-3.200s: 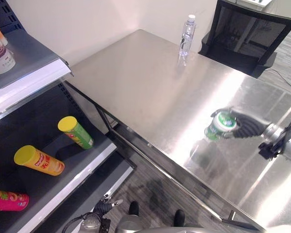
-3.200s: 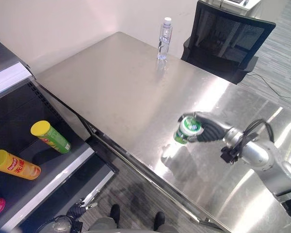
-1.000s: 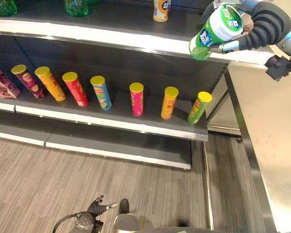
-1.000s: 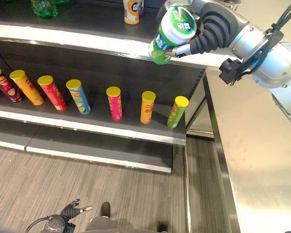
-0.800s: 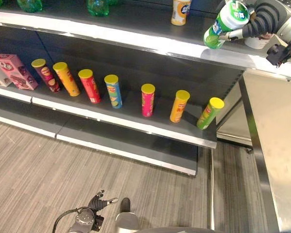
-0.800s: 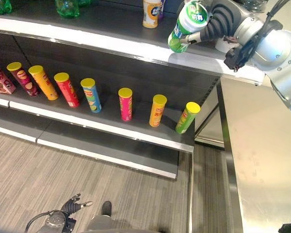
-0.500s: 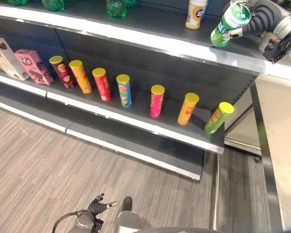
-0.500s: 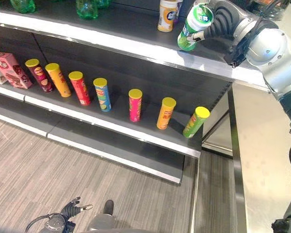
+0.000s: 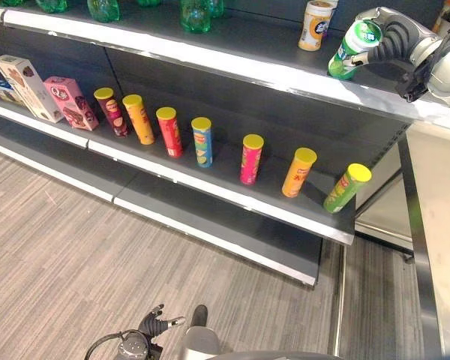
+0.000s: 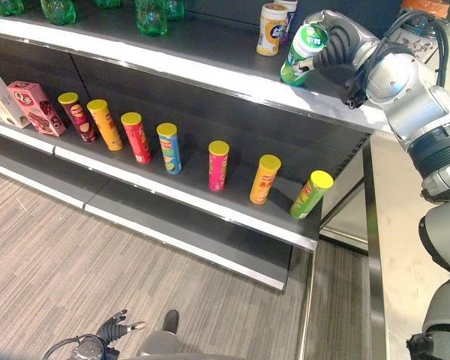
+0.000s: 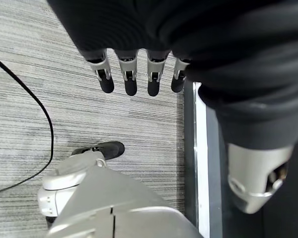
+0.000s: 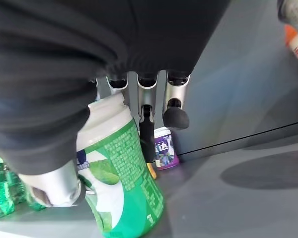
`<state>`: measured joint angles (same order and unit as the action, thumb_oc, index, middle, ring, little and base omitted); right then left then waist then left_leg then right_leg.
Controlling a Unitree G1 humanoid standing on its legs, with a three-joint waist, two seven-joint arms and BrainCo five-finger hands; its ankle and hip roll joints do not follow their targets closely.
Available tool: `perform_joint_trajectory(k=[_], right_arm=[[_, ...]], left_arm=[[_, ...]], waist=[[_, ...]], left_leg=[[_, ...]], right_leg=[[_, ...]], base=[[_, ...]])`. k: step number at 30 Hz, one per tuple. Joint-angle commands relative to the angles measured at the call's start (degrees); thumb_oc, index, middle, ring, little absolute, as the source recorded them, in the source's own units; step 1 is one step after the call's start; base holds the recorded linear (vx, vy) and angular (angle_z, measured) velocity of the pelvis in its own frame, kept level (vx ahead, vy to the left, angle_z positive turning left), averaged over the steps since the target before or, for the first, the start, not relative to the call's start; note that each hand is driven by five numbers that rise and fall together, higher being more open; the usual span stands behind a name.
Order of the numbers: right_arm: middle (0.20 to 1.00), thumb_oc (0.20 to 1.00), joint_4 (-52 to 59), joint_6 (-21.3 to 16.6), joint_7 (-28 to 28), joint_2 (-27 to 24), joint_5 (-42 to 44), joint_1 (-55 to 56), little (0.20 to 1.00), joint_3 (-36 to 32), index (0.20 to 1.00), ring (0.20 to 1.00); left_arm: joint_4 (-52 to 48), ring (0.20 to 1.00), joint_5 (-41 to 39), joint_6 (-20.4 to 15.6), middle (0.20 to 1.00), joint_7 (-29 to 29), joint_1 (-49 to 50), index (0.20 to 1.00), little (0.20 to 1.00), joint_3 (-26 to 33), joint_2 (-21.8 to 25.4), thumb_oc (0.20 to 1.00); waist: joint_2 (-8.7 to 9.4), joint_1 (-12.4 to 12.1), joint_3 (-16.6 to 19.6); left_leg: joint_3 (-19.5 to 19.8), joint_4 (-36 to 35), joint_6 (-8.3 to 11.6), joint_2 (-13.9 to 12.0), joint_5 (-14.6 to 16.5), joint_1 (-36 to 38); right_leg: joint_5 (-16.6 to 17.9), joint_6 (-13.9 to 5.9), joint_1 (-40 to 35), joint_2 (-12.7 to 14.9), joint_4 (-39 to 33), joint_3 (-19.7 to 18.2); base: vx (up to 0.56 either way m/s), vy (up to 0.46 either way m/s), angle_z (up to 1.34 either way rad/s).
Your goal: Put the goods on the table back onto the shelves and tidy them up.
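While it hangs low over the grey floor (image 9: 75, 247), the left hand (image 11: 139, 54) has its fingers (image 11: 130, 79) straight and loose, holding nothing.

Lower shelf (image 9: 210, 196), nearer row: seven tall cans with yellow lids, standing, spaced apart. From the left: dark red can (image 9: 109, 111), orange-yellow can (image 9: 139, 119), red can (image 9: 169, 132), blue can (image 9: 202, 141), pink can (image 9: 250, 159), orange can (image 9: 298, 172), green can (image 9: 346, 187). Left of them stand a pink box (image 9: 69, 102) and a white box (image 9: 26, 87).

Desk (image 9: 446, 247): steel top, at the right edge of the head views, beside the shelves.

Upper shelf (image 9: 232, 64): the right hand (image 10: 337, 41) has fingers and thumb clasped round a green canister (image 10: 300, 52) with a white lid, tilted, its base at or just above the shelf near the front edge. Just behind it stands a beige tub (image 9: 315, 25); the right wrist view shows a small purple tub (image 12: 164, 148) farther back. Green bottles (image 9: 195, 13) stand farther left.
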<state>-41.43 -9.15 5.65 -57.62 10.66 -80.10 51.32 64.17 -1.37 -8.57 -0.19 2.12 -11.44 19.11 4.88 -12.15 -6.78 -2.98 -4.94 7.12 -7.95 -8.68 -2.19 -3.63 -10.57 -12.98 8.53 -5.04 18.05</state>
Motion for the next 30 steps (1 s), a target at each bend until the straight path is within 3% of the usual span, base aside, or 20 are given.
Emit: perform_joint_trajectory(k=[1, 25, 26, 27, 28, 29, 30], right_arm=[[0.200, 0.200, -3.4, 0.1, -2.1, 0.1, -0.7, -6.8, 0.200, 1.8, 0.200, 0.200], [0.200, 0.200, -5.2, 1.0, -0.7, 1.8, -3.1, -7.4, 0.200, 3.9, 0.200, 0.200], [0.263, 0.263, -5.2, 0.9, -0.9, 1.9, -3.2, -7.3, 0.263, 3.7, 0.263, 0.263], [0.523, 0.523, -5.3, 0.9, -1.0, 1.9, -3.4, -7.4, 0.523, 3.7, 0.523, 0.523], [0.702, 0.702, -5.3, 0.9, -1.0, 1.9, -3.4, -7.4, 0.702, 3.7, 0.702, 0.702], [1.000, 1.000, -5.6, 0.9, -1.3, 2.0, -3.7, -7.6, 1.000, 3.7, 1.000, 1.000], [1.000, 1.000, -5.8, 0.9, -1.5, 2.1, -3.8, -7.7, 1.000, 3.4, 1.000, 1.000]], left_arm=[[0.8, 1.000, -2.5, -0.9, 1.000, 0.5, -4.1, 1.000, 1.000, -3.5, 2.0, 1.000], [0.9, 1.000, -2.7, -0.6, 1.000, 0.5, -4.6, 1.000, 1.000, -3.9, 1.8, 1.000], [0.9, 1.000, -2.7, -0.5, 1.000, 0.5, -4.5, 1.000, 1.000, -3.8, 1.8, 1.000], [0.9, 1.000, -2.7, -0.5, 1.000, 0.5, -4.4, 1.000, 1.000, -3.8, 1.8, 1.000], [0.9, 1.000, -2.7, -0.5, 1.000, 0.5, -4.4, 1.000, 1.000, -3.8, 1.8, 1.000], [0.9, 1.000, -2.7, -0.6, 1.000, 0.5, -4.3, 1.000, 1.000, -3.7, 1.8, 1.000], [1.0, 1.000, -2.6, -0.5, 1.000, 0.6, -4.4, 1.000, 1.000, -3.6, 1.8, 1.000]], waist=[[0.58, -2.5, 2.2], [1.71, -2.9, 1.4], [1.67, -2.8, 1.3], [1.66, -2.8, 1.4], [1.66, -2.8, 1.4], [1.62, -2.8, 1.4], [1.58, -2.8, 1.4]], left_leg=[[-7.2, 1.8, 2.84, -0.2, 9.8, 7.1], [-7.2, 1.5, 2.92, -0.7, 9.7, 6.5], [-7.2, 1.5, 2.90, -0.6, 9.7, 6.5], [-7.2, 1.5, 2.90, -0.6, 9.7, 6.5], [-7.2, 1.5, 2.90, -0.6, 9.7, 6.5], [-7.3, 1.5, 2.90, -0.6, 9.7, 6.5], [-7.3, 1.5, 2.86, -0.6, 9.8, 6.6]], right_leg=[[-2.7, -1.89, 7.3, -3.3, 5.7, -1.7], [-2.6, -1.82, 7.8, -3.3, 5.6, -1.2], [-2.5, -1.81, 7.9, -3.3, 5.6, -1.2], [-2.5, -1.81, 7.9, -3.2, 5.6, -1.3], [-2.5, -1.81, 7.9, -3.2, 5.6, -1.3], [-2.5, -1.80, 7.9, -3.2, 5.6, -1.3], [-2.5, -1.78, 7.9, -3.2, 5.6, -1.3]], base=[[0.00, 0.000, 0.00], [0.00, 0.000, 0.01], [0.00, 0.000, 0.00], [0.00, 0.000, 0.00], [0.00, 0.000, 0.00], [0.00, 0.000, 0.00], [0.00, 0.000, 0.00]])
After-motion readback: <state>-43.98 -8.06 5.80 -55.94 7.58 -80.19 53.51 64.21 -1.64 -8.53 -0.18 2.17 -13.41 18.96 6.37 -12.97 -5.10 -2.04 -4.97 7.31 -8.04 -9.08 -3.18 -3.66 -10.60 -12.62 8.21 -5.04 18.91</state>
